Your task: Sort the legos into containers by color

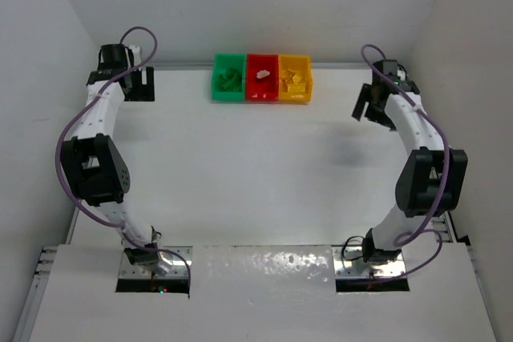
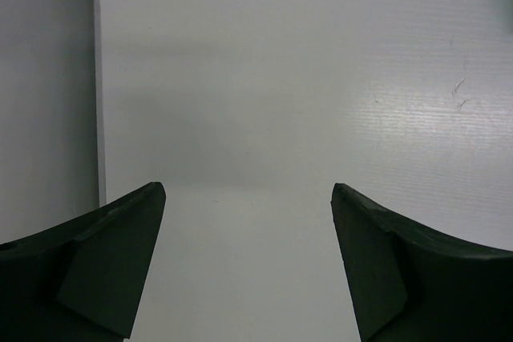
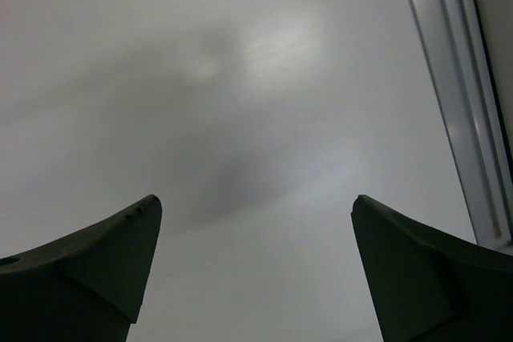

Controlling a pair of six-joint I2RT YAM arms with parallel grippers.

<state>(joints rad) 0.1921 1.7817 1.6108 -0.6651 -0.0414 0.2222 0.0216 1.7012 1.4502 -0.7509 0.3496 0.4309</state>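
Observation:
Three bins stand side by side at the back middle of the table: a green bin (image 1: pixel 228 78) with green legos (image 1: pixel 231 78) in it, a red bin (image 1: pixel 262 78) with a small pale piece in it, and a yellow bin (image 1: pixel 294 78) with yellow legos (image 1: pixel 295 79). My left gripper (image 1: pixel 138 86) is open and empty at the far left, well left of the bins; in the left wrist view (image 2: pixel 248 198) only bare table shows between its fingers. My right gripper (image 1: pixel 370 106) is open and empty at the far right; in the right wrist view (image 3: pixel 256 206) only bare table shows.
White walls close in the table on the left, back and right. A raised rail (image 3: pixel 457 94) runs along the table's right edge next to the right gripper. The left table edge meets the wall (image 2: pixel 96 78) beside the left gripper.

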